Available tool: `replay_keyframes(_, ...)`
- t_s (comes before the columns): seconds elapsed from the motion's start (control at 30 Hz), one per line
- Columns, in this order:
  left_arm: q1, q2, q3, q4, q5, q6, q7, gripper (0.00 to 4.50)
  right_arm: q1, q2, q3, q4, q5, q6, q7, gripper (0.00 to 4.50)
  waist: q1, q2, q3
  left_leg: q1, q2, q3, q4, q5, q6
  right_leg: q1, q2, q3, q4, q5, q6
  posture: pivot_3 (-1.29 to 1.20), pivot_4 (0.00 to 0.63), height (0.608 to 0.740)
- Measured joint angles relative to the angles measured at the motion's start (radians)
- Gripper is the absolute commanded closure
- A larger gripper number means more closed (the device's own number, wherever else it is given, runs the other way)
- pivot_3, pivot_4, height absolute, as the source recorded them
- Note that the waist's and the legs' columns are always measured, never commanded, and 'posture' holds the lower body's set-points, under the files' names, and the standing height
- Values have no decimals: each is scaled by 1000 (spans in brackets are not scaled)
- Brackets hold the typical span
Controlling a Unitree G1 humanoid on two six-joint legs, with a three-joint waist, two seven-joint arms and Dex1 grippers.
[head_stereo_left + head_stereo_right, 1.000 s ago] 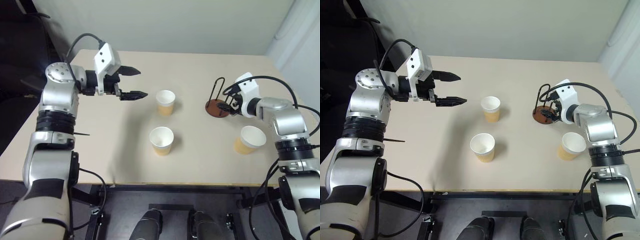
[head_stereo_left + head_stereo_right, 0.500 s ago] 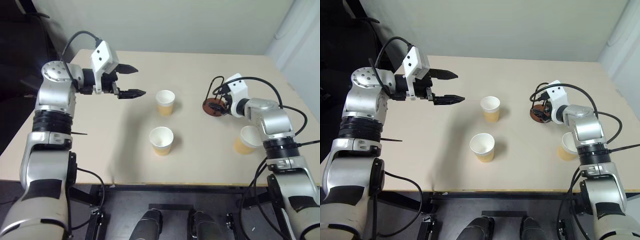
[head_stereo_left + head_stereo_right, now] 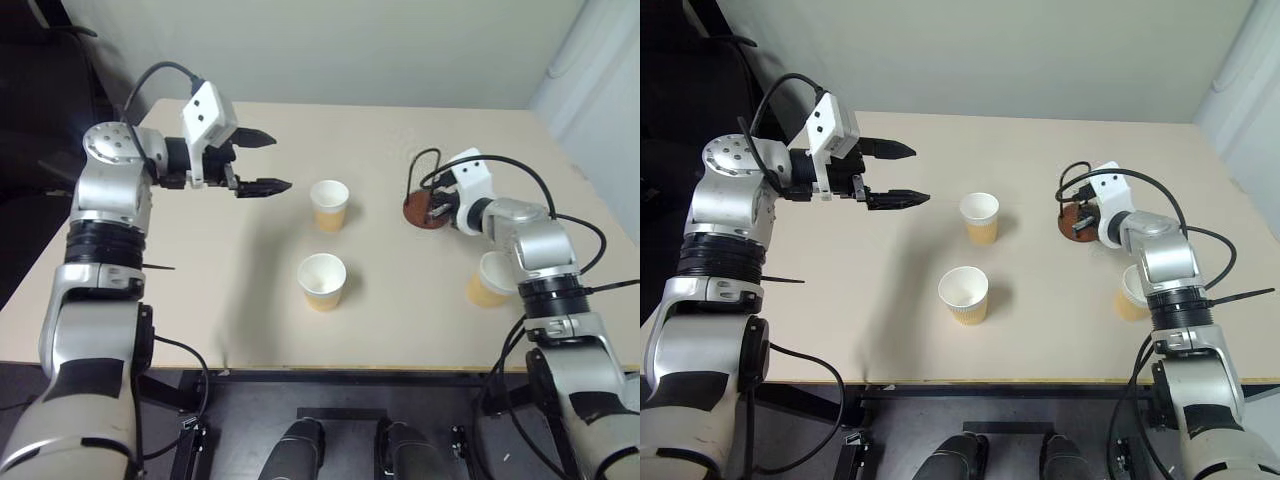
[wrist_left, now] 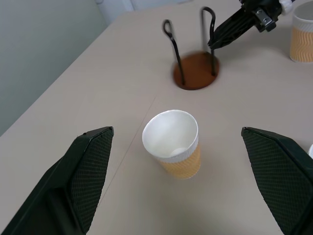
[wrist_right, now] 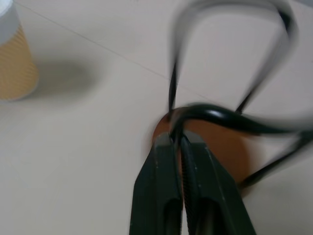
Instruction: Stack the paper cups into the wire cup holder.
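From the head camera, three paper cups stand upright on the beige table [image 3: 200,280]: one cup [image 3: 330,204] near the middle, a second cup [image 3: 323,280] nearer the robot, and a third cup [image 3: 490,278] to the right, partly hidden behind the right forearm. The wire cup holder [image 3: 424,205] sits on the table right of the middle cup, empty. The right gripper [image 3: 437,211] is at the holder, fingers pinched together on one of its wire loops. The left gripper [image 3: 268,162] hovers above the table left of the cups, fingers spread wide, holding nothing.

In the left wrist view, the two black fingers [image 4: 83,171] stand far apart with the middle cup [image 4: 173,143] between them and farther off; beyond it is the holder [image 4: 194,73], with the right gripper [image 4: 215,41] clamped on a loop.

In the right wrist view, the fingers [image 5: 164,196] close on a thin black wire above the reddish-brown base [image 5: 220,147].
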Motion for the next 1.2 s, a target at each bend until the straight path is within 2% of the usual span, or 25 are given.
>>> replay_keyframes(0.27,1,0,0,0,0,0,0,0,2,3,0,-11,6,14,1,4484,0,0,0,0,0,0,0,0,-1,0,0,0,0,1,-1,0,150,740)
replay_keyframes(0.53,0,8,0,12,3,-4,-6,0,46,-66,-4,-129,112,124,162,4484,0,0,0,-1,0,0,0,0,-1,0,0,0,-1,0,-1,0,150,740)
replay_keyframes(0.63,-1,15,0,39,7,-8,-10,0,83,-129,-3,-235,180,175,267,4484,1,0,0,-1,0,0,-1,0,-1,0,0,-1,-2,0,-1,0,150,740)
replay_keyframes(0.73,-7,16,-2,51,8,-12,-12,0,98,-143,-2,-297,216,198,310,4484,-1,0,0,-1,0,0,0,0,-1,0,0,0,-2,0,-1,0,150,740)
replay_keyframes(1.2,-26,17,-3,58,19,-26,-28,0,114,-123,46,-339,240,189,320,4484,-2,0,0,-1,0,0,0,3,-2,-1,0,0,0,0,-1,0,150,740)
